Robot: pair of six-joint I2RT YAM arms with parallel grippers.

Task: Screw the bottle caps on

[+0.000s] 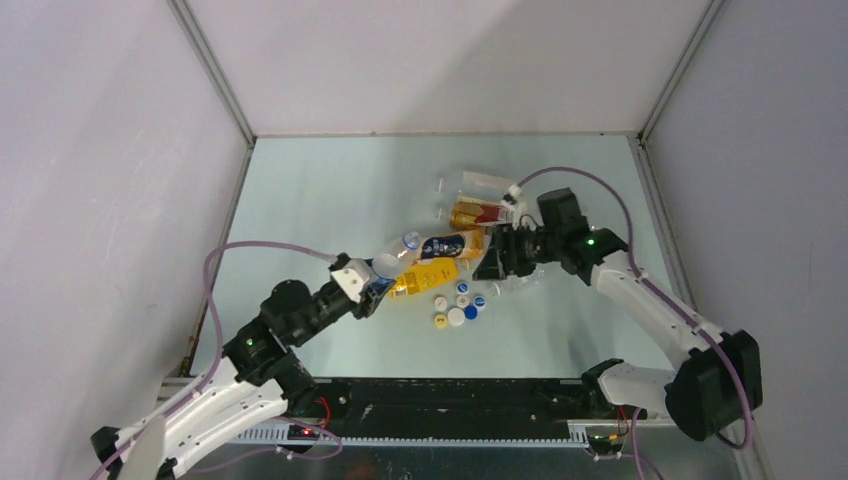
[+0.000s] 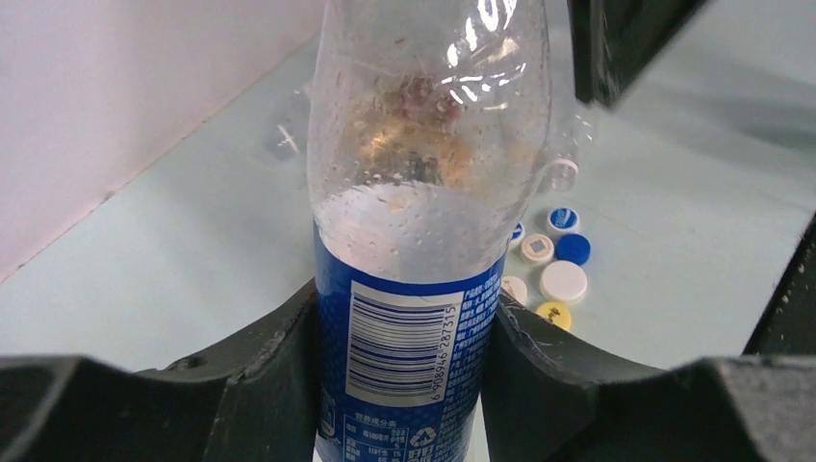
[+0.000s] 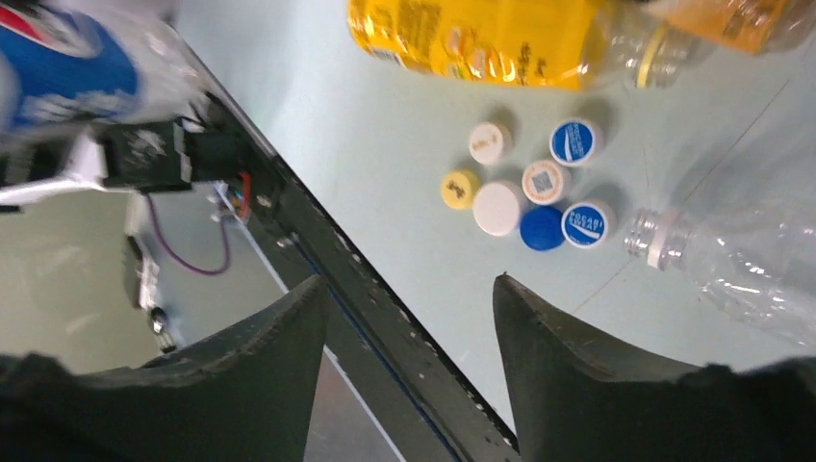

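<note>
- Arms are seen reaching inward from the near edge of the table (image 1: 320, 190), elbows bent, wrists set toward the heap of bottles (image 1: 440, 262).
- The left arm (image 1: 300, 312) is laid diagonally from the near left corner. The left gripper (image 1: 374, 284) is clamped on the clear bottle with blue label (image 2: 409, 356), its fingers (image 2: 260, 371) pressed against the label on either side.
- That bottle's long axis is run straight out from the gripper toward the far right, label end in the jaws, clear end farthest out. Whether its mouth is capped cannot be told.
- The right arm (image 1: 650, 300) is bent up from the near right corner and angled leftward. The right gripper (image 3: 406, 289) is spread wide with nothing between its fingers, hung over the heap's right side.
- Seven bottle caps (image 3: 544, 183), blue, white and yellow, are clustered flat on the table, on the near side of the orange-yellow bottle (image 3: 471, 38), which is laid on its side.
- A plain clear bottle (image 3: 741, 269) is laid beside the caps, its open mouth pointed at them.
- Farther back, the orange bottle with dark-blue label (image 1: 452, 245), the gold-and-red bottle (image 1: 478, 212) and a second clear bottle (image 1: 482, 182) are laid on their sides, long axes roughly left to right.
</note>
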